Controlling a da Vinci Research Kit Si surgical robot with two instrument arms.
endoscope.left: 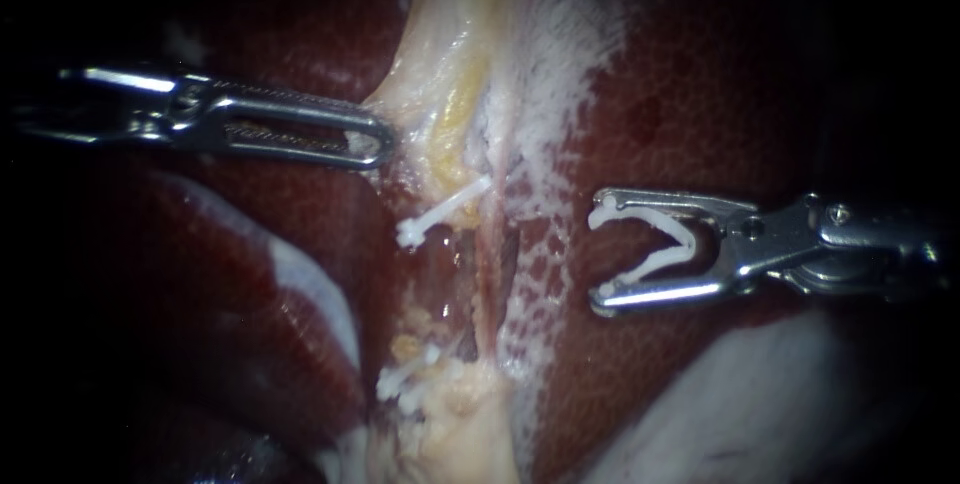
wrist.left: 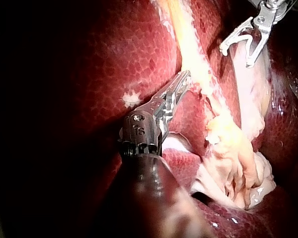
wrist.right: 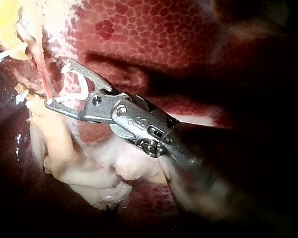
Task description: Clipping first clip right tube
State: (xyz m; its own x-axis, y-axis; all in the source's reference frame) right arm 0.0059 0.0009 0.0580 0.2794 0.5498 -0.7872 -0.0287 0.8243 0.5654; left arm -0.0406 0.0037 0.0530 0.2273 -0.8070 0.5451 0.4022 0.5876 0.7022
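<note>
Of two thin tubes, only the right one still runs down the middle of the endoscope view; the left one is already cut. The reddish right tube (endoscope.left: 488, 264) is bare, a thin red strand (wrist.right: 42, 74) in the right wrist view. My right instrument (endoscope.left: 597, 256) comes in from the right and holds an open white clip (endoscope.left: 680, 239) between its widely spread jaws. Its tips stand to the right of that tube, apart from it. My left instrument (endoscope.left: 380, 144) has its long jaws together on the edge of the pale yellowish tissue (endoscope.left: 450, 74) above the tubes.
One white clip (endoscope.left: 440, 212) lies across the upper stump of the left tube, and more white clips (endoscope.left: 400, 379) sit lower down by a pale tissue lump (endoscope.left: 460, 424). Dark red liver (endoscope.left: 700, 94) surrounds the field, with whitish frayed tissue between the tubes and my right instrument.
</note>
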